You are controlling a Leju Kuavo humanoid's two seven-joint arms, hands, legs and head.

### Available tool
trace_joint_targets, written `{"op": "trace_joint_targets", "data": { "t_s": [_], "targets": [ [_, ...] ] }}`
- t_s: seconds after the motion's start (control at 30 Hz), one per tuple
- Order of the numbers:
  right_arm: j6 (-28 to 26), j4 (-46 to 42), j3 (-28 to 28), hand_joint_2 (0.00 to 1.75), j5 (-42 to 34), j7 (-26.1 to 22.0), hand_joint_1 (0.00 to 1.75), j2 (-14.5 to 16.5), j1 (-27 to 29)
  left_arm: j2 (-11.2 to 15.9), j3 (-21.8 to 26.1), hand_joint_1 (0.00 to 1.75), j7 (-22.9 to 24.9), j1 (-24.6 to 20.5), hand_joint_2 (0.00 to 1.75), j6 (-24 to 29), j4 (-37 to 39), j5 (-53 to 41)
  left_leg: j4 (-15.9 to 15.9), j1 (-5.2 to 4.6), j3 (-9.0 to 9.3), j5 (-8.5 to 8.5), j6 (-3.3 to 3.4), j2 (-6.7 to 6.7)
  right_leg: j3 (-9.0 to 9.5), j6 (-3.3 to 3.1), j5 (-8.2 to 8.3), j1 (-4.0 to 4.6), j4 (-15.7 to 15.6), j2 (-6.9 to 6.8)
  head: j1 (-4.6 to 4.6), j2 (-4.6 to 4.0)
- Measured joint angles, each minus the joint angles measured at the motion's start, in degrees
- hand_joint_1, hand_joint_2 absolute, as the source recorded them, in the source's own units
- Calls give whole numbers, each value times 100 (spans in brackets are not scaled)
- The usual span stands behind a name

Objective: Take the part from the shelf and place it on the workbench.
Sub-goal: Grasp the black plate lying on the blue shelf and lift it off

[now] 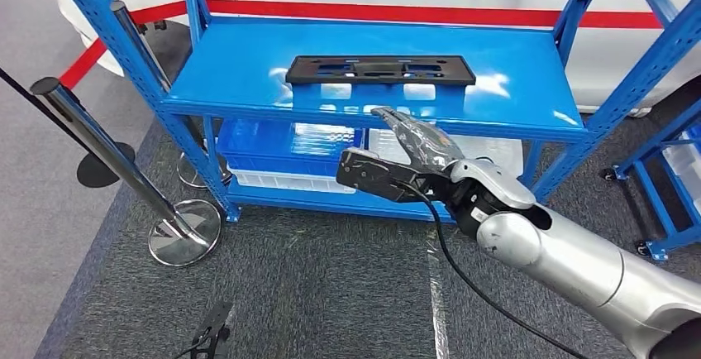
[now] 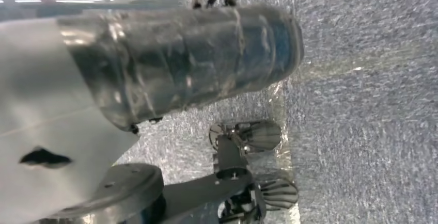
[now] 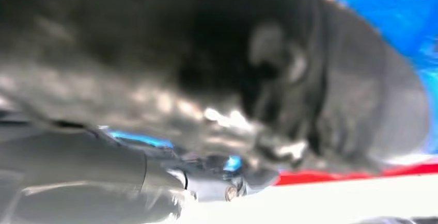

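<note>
The part point(image 1: 380, 69), a flat black rectangular frame w/ cut-out openings, lies flat on the top board of the blue metal shelf point(image 1: 248, 69), about in the middle of the board and nearer to its back edge. Nothing touches it.

The right hand point(image 1: 405, 156) is in front of the shelf, at the level of the front edge of the top board and a little below it. It is apart from the part, on the near side of it. The grey fingers point up and to the left toward the board edge, fairly straight, w/ nothing between them. In the right wrist view the hand point(image 3: 289, 79) is very blurred, so finger detail can't be read there.

The left hand point(image 2: 175, 64) is seen in the left wrist view over grey carpet point(image 2: 372, 105); whether its fingers are spread or curled, I cannot tell.

On the lower shelf board stand a blue crate point(image 1: 281, 148) and a clear bin point(image 1: 488, 152). Two chrome barrier posts point(image 1: 107, 152) stand left of the shelf. Behind the shelf is a white car body w/ a red stripe point(image 1: 397, 13).
</note>
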Motion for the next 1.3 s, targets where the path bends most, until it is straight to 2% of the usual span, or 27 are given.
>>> {"op": "trace_joint_targets", "data": {
  "t_s": [0.03,0.1,0.17,0.23,0.27,0.3,0.37,0.4,0.43,0.47,0.5,0.57,0.6,0.67,0.73,0.77,0.8,0.87,0.9,0.93,1.0,1.1,1.17,1.23,1.27,1.3],
  "targets": [
    [22,1,11,0,33,0,0,-1,-7,2,-12,0,-2,3,0,1,1,5,12,6,-3,-21,-25,2,12,-36,-6,-2,-9,-1,-7,-1],
    [63,-5,27,0,131,0,0,-1,-34,4,-28,0,-8,9,0,1,-1,14,232,19,-85,-152,-75,9,61,-108,-22,-19,-32,-3,-30,0],
    [80,-14,46,0,201,0,0,3,-50,6,-32,0,-13,6,0,2,-1,20,854,28,-394,-405,-115,13,110,-158,-54,-18,-38,-8,-61,1],
    [86,-15,78,87,226,0,0,3,-46,10,-38,0,-13,6,0,4,-1,23,1550,31,-811,-597,-135,13,151,-182,-93,-3,-37,-11,-65,0],
    [86,-15,96,131,236,0,0,3,-42,12,-46,0,-14,11,0,4,-1,23,1660,30,-926,-542,-130,13,182,-184,-119,6,-37,-10,-66,0],
    [84,-16,109,175,247,0,0,4,-43,12,-54,0,-15,16,0,3,-1,23,1532,29,-926,-368,-114,13,221,-183,-147,13,-37,-7,-66,0],
    [67,-20,123,175,284,0,0,17,-62,14,-65,0,-17,20,0,-1,-1,15,788,19,-656,130,-51,12,314,-169,-214,25,-40,0,-62,-1],
    [51,-23,126,175,316,0,0,36,-81,17,-68,0,-14,17,0,-3,0,10,429,-1,-496,279,-17,10,342,-153,-242,35,-40,6,-60,-1],
    [37,-27,129,175,359,0,0,61,-99,20,-77,0,-11,10,0,-8,1,3,194,-20,-387,331,10,11,351,-130,-261,38,-43,11,-61,0],
    [26,-27,137,175,423,0,0,96,-116,22,-92,0,-7,4,0,-12,1,-3,81,-43,-333,314,29,8,350,-104,-272,40,-50,15,-60,0],
    [19,-28,146,175,491,0,0,136,-136,23,-109,0,-2,-1,0,-16,1,-9,45,-59,-320,289,43,7,345,-76,-275,39,-63,17,-62,0],
    [21,-26,164,175,686,-2,0,226,-185,20,-139,0,1,-5,0,-20,1,-34,-31,-32,-269,287,86,6,348,-16,-311,40,-66,8,-59,1],
    [39,-23,173,175,804,-3,0,270,-227,14,-146,0,2,-10,0,-22,0,-47,-73,-14,-226,289,113,8,314,6,-372,45,28,0,-49,1],
    [111,-10,199,175,1082,-7,0,366,-319,2,-158,0,3,-36,0,-25,0,-68,-121,2,-148,272,163,10,43,29,-609,49,578,-15,-29,0],
    [184,16,255,175,1360,-10,0,479,-372,-4,-178,0,8,-73,0,-25,1,-73,-113,3,-105,225,193,7,-396,39,-805,49,1301,-18,-25,-1],
    [204,36,286,175,1486,-13,0,537,-384,-5,-201,0,12,-87,0,-23,0,-73,-104,3,-81,197,195,1,-543,41,-772,47,1472,-19,-24,0],
    [217,57,317,175,1604,-15,0,601,-407,-5,-227,0,18,-96,0,-21,0,-73,-90,3,-54,163,190,-9,-587,38,-628,45,1423,-20,-23,0],
    [249,96,361,175,1800,-25,0,722,-489,-5,-265,0,46,-101,0,-16,1,-69,-37,4,5,72,164,-30,-397,6,-149,45,774,-21,-22,1],
    [267,116,377,175,1858,-32,0,784,-536,-5,-269,0,66,-102,0,-13,1,-66,1,-7,18,23,138,-38,-254,-15,18,56,428,-20,-23,0],
    [286,133,390,175,1886,-42,0,850,-573,-5,-272,0,86,-100,0,-8,1,-59,30,-14,16,-17,110,-44,-145,-38,98,66,179,-16,-25,1],
    [308,171,409,175,1884,-62,0,989,-612,-5,-287,0,99,-93,0,9,1,-31,46,-24,4,-53,45,-44,-66,-77,57,91,34,1,-29,1],
    [321,209,452,175,1912,-86,0,1179,-693,-8,-314,0,47,-71,0,45,0,27,116,-16,-10,-144,-47,-27,-10,-154,22,56,-33,14,-42,-1],
    [337,223,479,175,1946,-90,0,1277,-744,-20,-321,0,4,-64,0,58,-1,49,608,2,-251,-369,-112,-9,65,-204,-9,32,-65,-2,-64,-1],
    [369,242,514,175,1986,-89,0,1326,-757,-27,-331,0,-15,-53,0,61,0,57,1339,20,-668,-590,-163,-3,125,-233,-58,35,-68,-15,-76,0],
    [383,254,537,175,2009,-87,0,1334,-757,-28,-340,0,-19,-44,0,62,0,60,1556,28,-826,-587,-178,-3,157,-236,-86,37,-68,-16,-76,0],
    [392,269,561,175,2033,-86,0,1337,-759,-29,-350,0,-25,-35,0,62,1,62,1561,34,-886,-469,-184,-2,194,-234,-115,37,-67,-13,-77,1]
  ]
}}
